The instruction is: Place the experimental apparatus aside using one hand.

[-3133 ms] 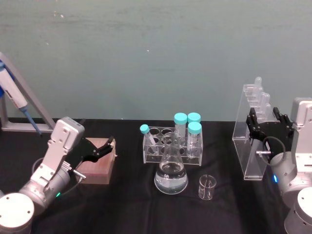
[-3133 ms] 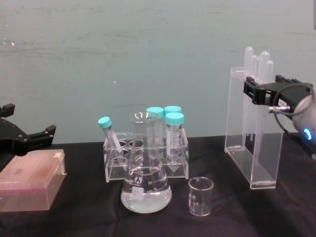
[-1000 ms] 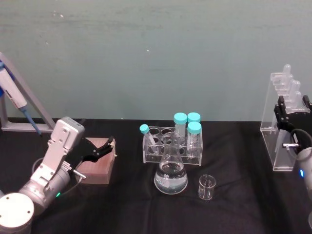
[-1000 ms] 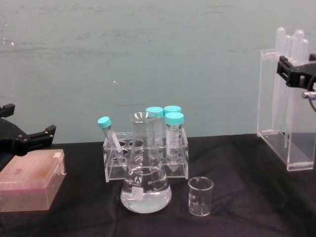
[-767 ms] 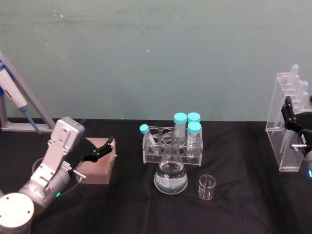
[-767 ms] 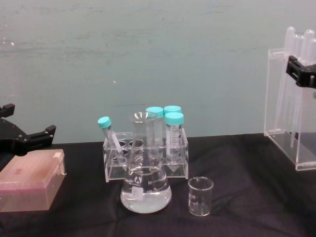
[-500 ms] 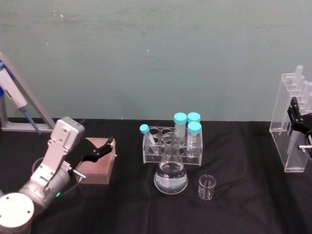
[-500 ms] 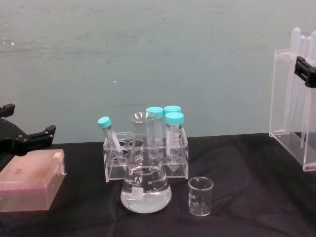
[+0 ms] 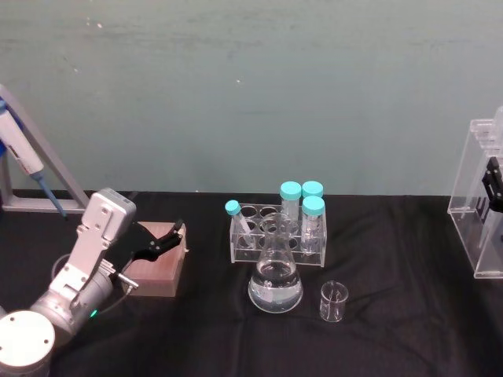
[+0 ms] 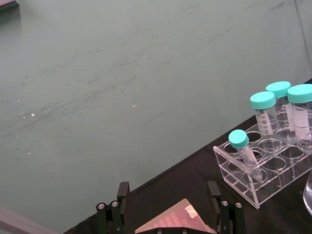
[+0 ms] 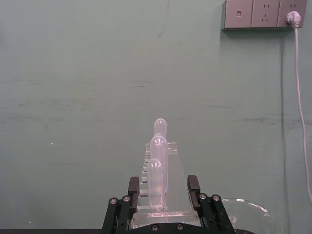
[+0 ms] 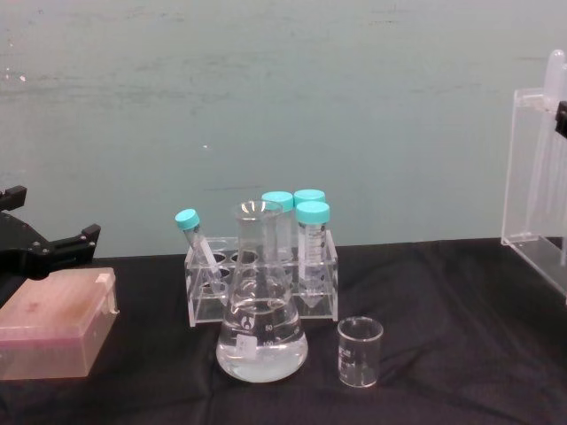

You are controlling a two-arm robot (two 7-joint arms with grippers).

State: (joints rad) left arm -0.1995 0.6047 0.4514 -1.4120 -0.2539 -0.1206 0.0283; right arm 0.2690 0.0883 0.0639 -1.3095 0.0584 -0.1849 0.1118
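My right gripper is shut on the top of the tall clear pipette stand, which stays upright with its plastic pipettes. In the head view this stand is at the far right edge, with the right gripper partly cut off. The chest view has the stand at its right border too. The conical flask with clear liquid and the small beaker stand mid-table. My left gripper rests open over a pink box at the left.
A clear rack of teal-capped tubes stands just behind the flask and beaker. A blue-and-white pipettor leans on a grey stand at the far left. Black cloth covers the table.
My right gripper has carried the pipette stand steadily to the right, from beside the beaker to the right edge of view. The left arm, flask, beaker and rack have not moved.
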